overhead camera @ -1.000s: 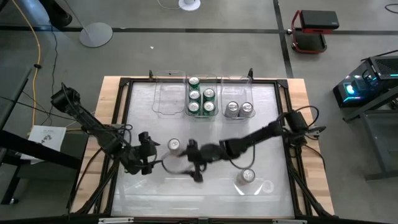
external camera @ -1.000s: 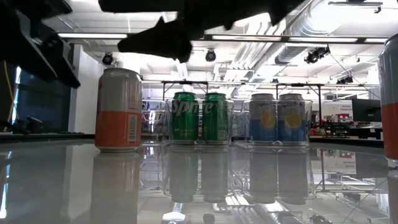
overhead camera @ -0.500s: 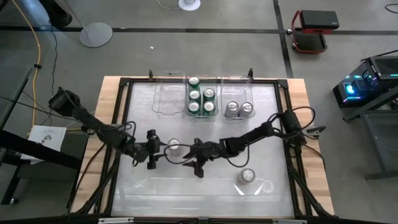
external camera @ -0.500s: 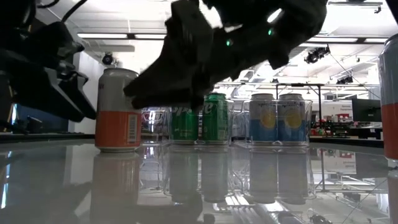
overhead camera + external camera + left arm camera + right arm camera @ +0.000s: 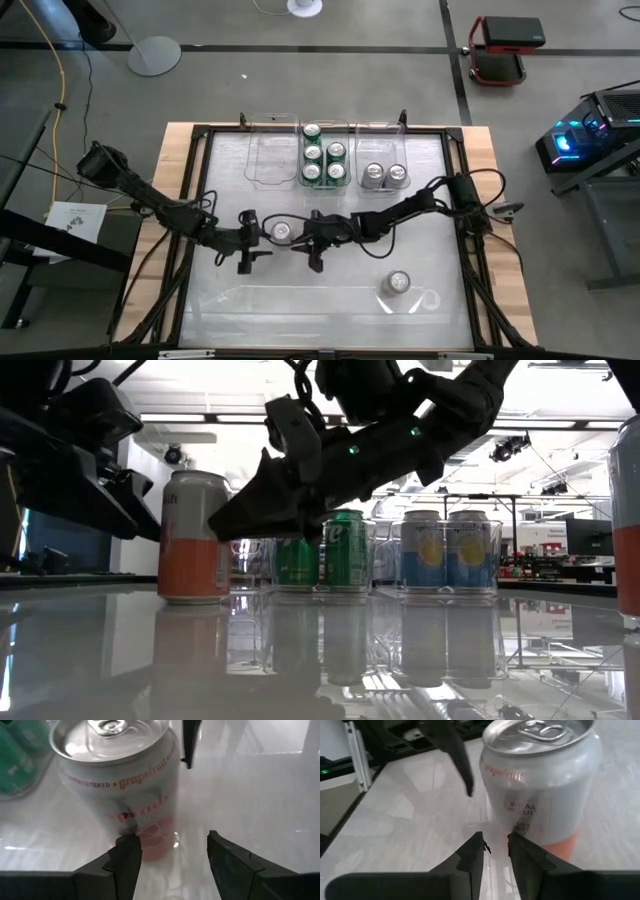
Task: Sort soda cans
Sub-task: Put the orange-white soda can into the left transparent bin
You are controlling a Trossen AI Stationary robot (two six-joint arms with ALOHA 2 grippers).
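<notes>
Grapefruit can stands unsorted, between left gripper and right gripper; neither holds it. Left jaws show a gap; right nearly closed. Next, probably: open one gripper around the can and carry it to a bin.

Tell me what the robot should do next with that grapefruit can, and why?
Probably the left gripper should spread its fingers wider and ease forward around the grapefruit can. The can stands loose mid-table, just off to one side of that gripper's gap. The right gripper beside it has its fingers almost together, gripping nothing.
</notes>
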